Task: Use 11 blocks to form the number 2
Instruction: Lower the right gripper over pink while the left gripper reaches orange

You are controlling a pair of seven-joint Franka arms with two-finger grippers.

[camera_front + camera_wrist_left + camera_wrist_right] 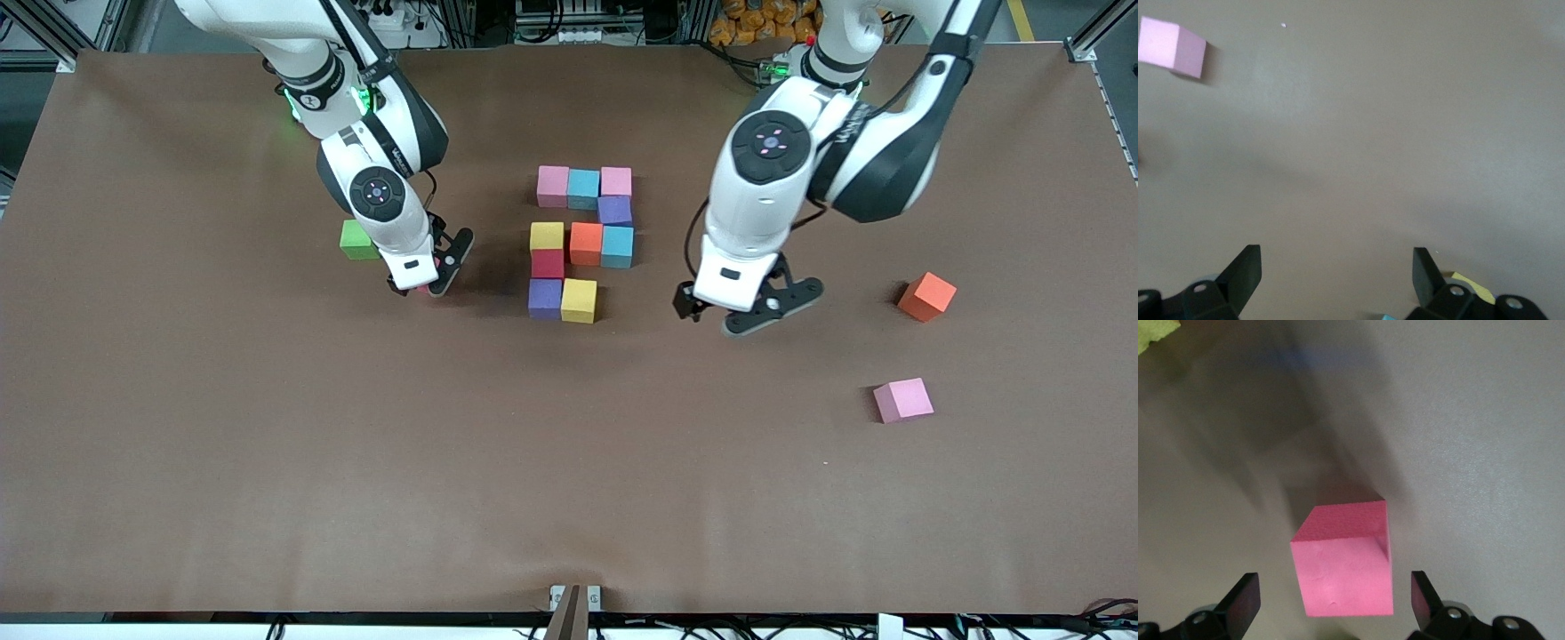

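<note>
The number 2 [582, 242] sits mid-bench with ten blocks laid; its bottom row has only a purple and a yellow cube, so the slot beside the yellow cube [579, 300], toward my left arm's end, is empty.

My right gripper [430, 277] hangs low over the bench just beside the green cube [357, 240], toward the digit. Its fingers are spread wide and a red block [1345, 568] stands between them, untouched. To take it well, I judge I should lower until the pads span the block's flat sides, stay square to its faces and clamp evenly, so it does not twist. Then I would set it flush against the yellow cube without nudging the row.

My left gripper [751, 307] moves over bare bench near the digit, released and holding nothing. A loose pink cube [903, 399] and an orange cube [925, 296] lie toward that end.

From the front, my right wrist hides nearly all of the red block. Only the wrist view shows it whole.
</note>
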